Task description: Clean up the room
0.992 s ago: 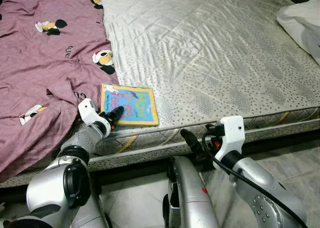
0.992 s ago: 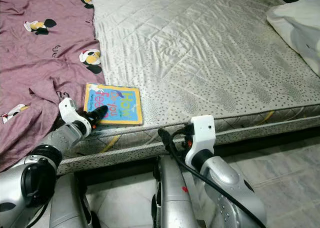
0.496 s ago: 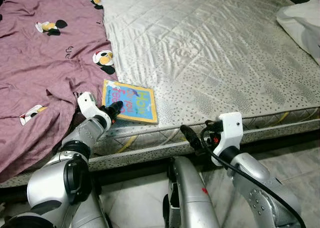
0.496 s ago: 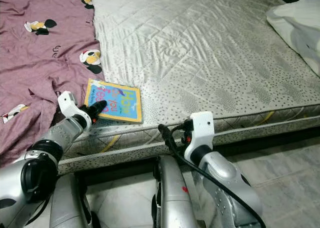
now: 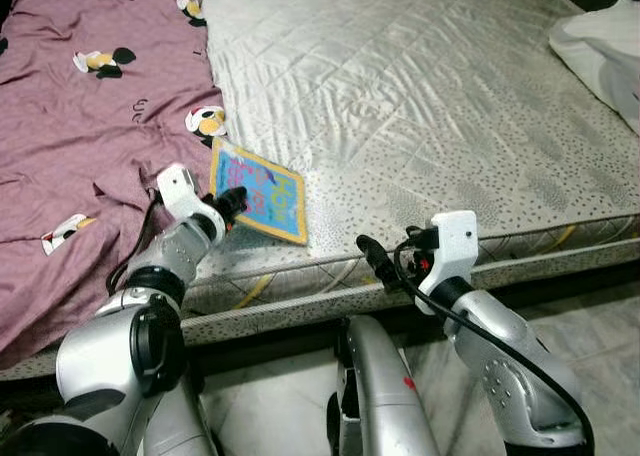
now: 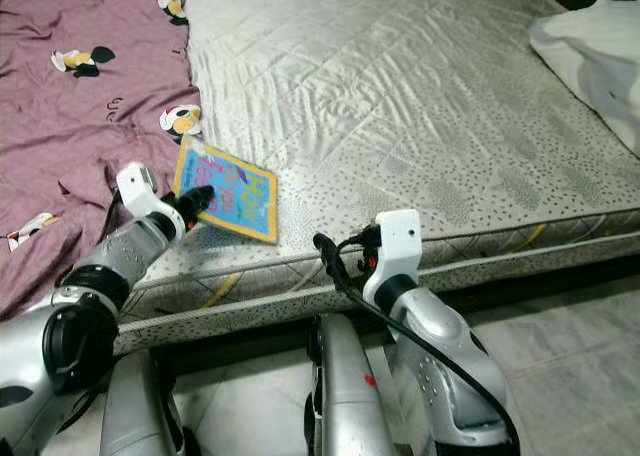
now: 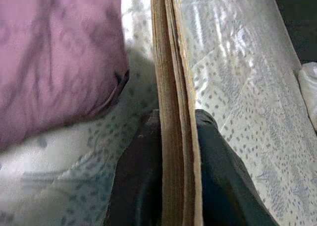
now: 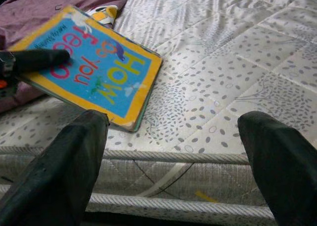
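While tilted, the book (image 5: 258, 190) sits pinched in the left end effector (image 5: 232, 198).

white bedding (image 5: 605, 51) cut by edge, book (image 7: 173, 112) cover unseen — edge-on

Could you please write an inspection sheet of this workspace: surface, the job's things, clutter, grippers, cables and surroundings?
Surface: bare quilted mattress, patterned grey, wrinkled.
Job's things: picture book, blue cover with yellow border, near the mattress front edge; one side is lifted, the other rests on the mattress.
Clutter: purple bedsheet with cartoon prints bunched over the left part; white pillow at the far right.
Grippers: left gripper shut on the picture book's edge, one finger on each side of it; right gripper open, at the mattress front edge, holding nothing.
Cables: black cable runs along the right arm.
Surroundings: pale tiled floor before the bed.
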You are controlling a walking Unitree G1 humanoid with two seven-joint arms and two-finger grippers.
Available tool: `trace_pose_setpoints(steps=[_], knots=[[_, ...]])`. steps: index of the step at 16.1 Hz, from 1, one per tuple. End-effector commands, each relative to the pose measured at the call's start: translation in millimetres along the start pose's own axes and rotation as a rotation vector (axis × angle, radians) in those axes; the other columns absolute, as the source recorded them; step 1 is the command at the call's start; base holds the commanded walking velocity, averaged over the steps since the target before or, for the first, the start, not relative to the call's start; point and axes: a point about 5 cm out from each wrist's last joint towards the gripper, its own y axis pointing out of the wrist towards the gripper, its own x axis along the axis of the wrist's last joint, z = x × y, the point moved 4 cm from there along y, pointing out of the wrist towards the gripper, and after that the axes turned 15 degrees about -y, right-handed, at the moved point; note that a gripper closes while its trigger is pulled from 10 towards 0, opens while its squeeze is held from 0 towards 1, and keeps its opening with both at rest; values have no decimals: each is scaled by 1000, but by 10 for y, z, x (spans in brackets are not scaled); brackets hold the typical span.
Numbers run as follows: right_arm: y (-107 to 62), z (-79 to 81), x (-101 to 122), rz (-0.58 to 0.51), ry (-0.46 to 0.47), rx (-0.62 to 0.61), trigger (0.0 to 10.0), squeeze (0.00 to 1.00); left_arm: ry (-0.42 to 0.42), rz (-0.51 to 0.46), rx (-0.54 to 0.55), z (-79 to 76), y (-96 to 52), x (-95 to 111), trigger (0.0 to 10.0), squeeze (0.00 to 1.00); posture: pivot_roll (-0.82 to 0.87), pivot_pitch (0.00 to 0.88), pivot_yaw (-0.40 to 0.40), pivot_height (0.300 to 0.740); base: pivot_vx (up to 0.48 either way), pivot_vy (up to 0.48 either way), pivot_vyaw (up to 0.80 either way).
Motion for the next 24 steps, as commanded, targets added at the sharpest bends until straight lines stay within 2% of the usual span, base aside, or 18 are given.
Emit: trace_pose_setpoints(steps=[1,3,4,5,6,8,9,10,11,13,14,17,18,20,21,23,24], knots=[[43,-8,37,-22,-12,5,10000,0,69,-55,30,5,-9,160,0,0,-190,1,-56,534,0,0,0],[112,-12,83,-44,-20,10,10000,0,141,-79,-18,-124,7,245,0,0,-173,0,-61,534,0,0,0],[152,-4,97,-54,-21,16,10000,0,208,-97,-43,-188,10,294,0,0,-152,0,-61,534,0,0,0],[229,18,83,-63,-16,14,10000,0,281,-155,-74,-278,-3,420,0,0,-119,0,-52,534,0,0,0],[257,31,86,-72,-12,7,10000,0,324,-180,-90,-319,-15,480,0,0,-111,0,-47,534,0,0,0],[289,41,92,-94,-5,-18,10000,0,367,-249,-137,-432,-54,657,0,0,-92,0,-33,534,0,0,0],[295,13,98,-112,9,-50,10000,0,419,-294,-164,-512,-93,789,0,0,-87,0,-25,534,0,0,0],[302,-42,111,-140,12,-96,10000,0,508,-380,-192,-627,-180,1020,0,0,-76,0,-13,534,0,0,0],[302,-59,114,-144,15,-108,10000,0,531,-405,-195,-650,-209,1081,0,0,-76,0,-13,534,0,0,0],[303,-133,145,-172,10,-158,10000,0,743,-552,-235,-813,-398,1322,0,0,-67,0,-9,534,0,0,0],[302,-178,155,-182,14,-184,10000,0,804,-613,-254,-840,-494,1354,0,0,-54,0,-15,534,0,0,0],[313,-264,140,-189,56,-226,10000,0,771,-648,-245,-664,-637,1221,0,0,-29,0,-43,548,0,0,0],[338,-273,138,-188,56,-227,10000,0,747,-649,-222,-509,-693,1076,0,0,-24,0,-50,562,0,0,0],[375,-279,158,-193,45,-221,10000,0,731,-609,-180,-314,-760,818,0,0,-18,0,-62,581,0,0,0],[393,-316,174,-194,37,-229,10000,0,705,-558,-143,-130,-836,597,0,0,-20,0,-66,595,0,0,0],[384,-374,182,-195,32,-249,10000,0,662,-519,-98,25,-913,453,0,0,-22,0,-64,613,0,0,0],[378,-392,174,-193,34,-257,10000,0,654,-513,-88,56,-925,427,0,0,-20,0,-64,618,0,0,0]])
